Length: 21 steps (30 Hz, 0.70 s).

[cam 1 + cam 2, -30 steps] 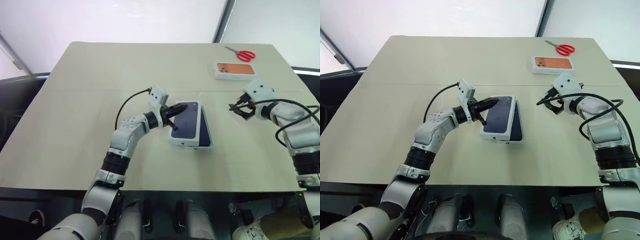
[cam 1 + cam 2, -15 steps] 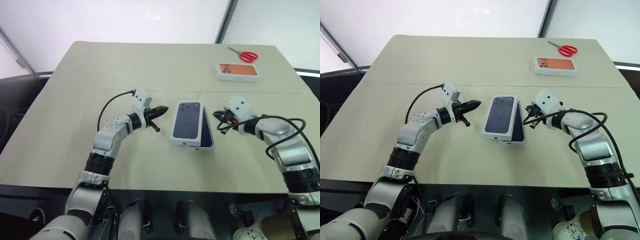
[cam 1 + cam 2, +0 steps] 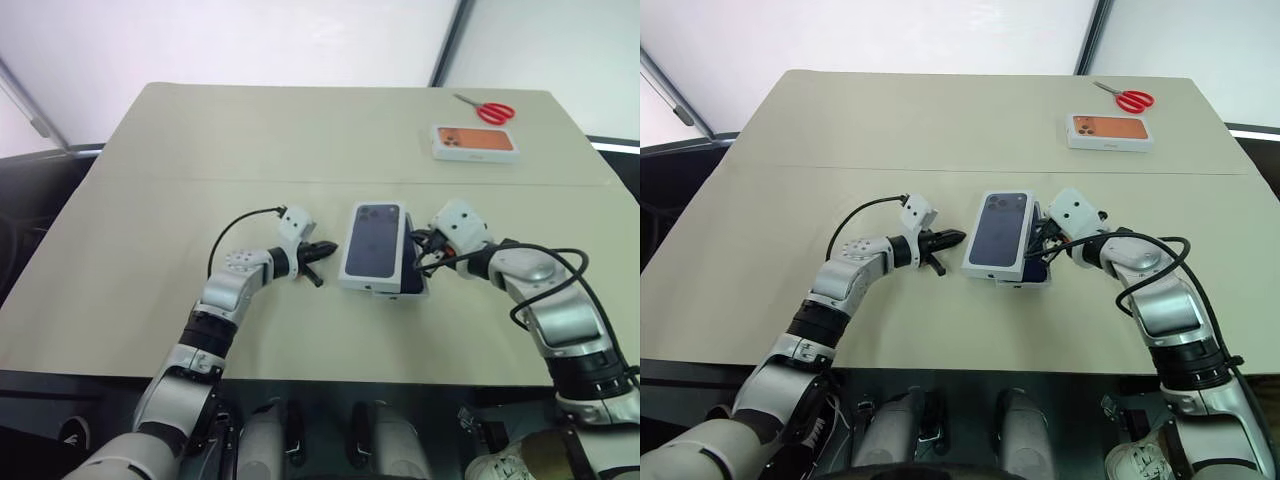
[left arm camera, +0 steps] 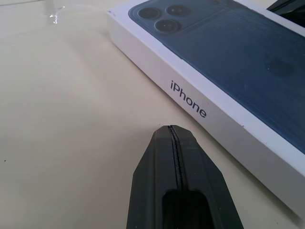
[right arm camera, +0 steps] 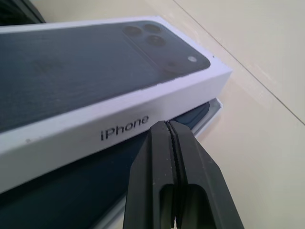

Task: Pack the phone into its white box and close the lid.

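Left eye view: the lid (image 3: 374, 243), with a dark navy phone picture on top, is seen lying askew over the white box (image 3: 412, 272) near the middle of the bench (image 3: 150, 250). The phone (image 5: 71, 191) is seen in the box under the raised lid edge. Left claw (image 3: 322, 247) is shut, nothing held, tip just beside the lid's left wall. Right claw (image 5: 167, 138) is shut too, nothing held, tip at the lid's right wall. An orange-picture box (image 3: 474, 142) and red scissors (image 3: 484, 107) are seen at the far right corner
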Tool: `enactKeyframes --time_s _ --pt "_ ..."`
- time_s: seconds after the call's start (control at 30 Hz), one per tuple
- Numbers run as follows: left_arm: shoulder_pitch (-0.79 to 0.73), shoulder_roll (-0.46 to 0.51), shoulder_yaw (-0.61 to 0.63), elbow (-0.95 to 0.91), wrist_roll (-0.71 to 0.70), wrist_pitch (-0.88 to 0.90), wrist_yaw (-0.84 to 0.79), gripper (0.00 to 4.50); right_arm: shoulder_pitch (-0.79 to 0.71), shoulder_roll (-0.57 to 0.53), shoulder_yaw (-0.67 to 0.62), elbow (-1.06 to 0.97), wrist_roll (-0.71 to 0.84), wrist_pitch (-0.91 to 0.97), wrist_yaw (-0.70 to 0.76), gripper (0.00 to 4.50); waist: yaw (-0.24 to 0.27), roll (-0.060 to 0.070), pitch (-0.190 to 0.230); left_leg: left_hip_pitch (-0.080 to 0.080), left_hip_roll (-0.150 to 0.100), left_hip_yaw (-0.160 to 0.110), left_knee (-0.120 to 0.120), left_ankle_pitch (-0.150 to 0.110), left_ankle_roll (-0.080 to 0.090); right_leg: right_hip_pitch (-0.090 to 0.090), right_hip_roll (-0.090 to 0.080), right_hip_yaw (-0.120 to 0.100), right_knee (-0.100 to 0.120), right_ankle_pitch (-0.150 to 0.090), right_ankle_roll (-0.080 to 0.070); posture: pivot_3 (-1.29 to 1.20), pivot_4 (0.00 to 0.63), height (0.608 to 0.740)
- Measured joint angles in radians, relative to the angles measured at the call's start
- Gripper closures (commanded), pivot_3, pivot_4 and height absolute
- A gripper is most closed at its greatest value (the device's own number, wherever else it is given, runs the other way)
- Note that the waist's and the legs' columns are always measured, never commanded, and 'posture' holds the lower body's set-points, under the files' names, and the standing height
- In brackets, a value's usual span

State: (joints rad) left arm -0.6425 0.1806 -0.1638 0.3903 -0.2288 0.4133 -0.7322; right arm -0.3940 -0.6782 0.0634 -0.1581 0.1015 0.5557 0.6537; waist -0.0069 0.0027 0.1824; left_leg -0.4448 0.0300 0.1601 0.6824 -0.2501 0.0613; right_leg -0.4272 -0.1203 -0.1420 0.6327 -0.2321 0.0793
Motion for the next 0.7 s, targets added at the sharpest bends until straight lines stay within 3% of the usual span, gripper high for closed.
enactKeyframes --time_s 0.7 --pt "-0.009 -0.100 -0.037 -0.081 0.010 0.080 -0.013 4.50 0.013 -0.058 -0.015 0.027 -0.042 -0.020 0.019 4.46 -0.003 0.000 0.000 0.000 0.000 0.000 0.000 0.000 0.000 0.000 0.001 0.000 0.000 0.000 0.000 0.00 0.150 0.738"
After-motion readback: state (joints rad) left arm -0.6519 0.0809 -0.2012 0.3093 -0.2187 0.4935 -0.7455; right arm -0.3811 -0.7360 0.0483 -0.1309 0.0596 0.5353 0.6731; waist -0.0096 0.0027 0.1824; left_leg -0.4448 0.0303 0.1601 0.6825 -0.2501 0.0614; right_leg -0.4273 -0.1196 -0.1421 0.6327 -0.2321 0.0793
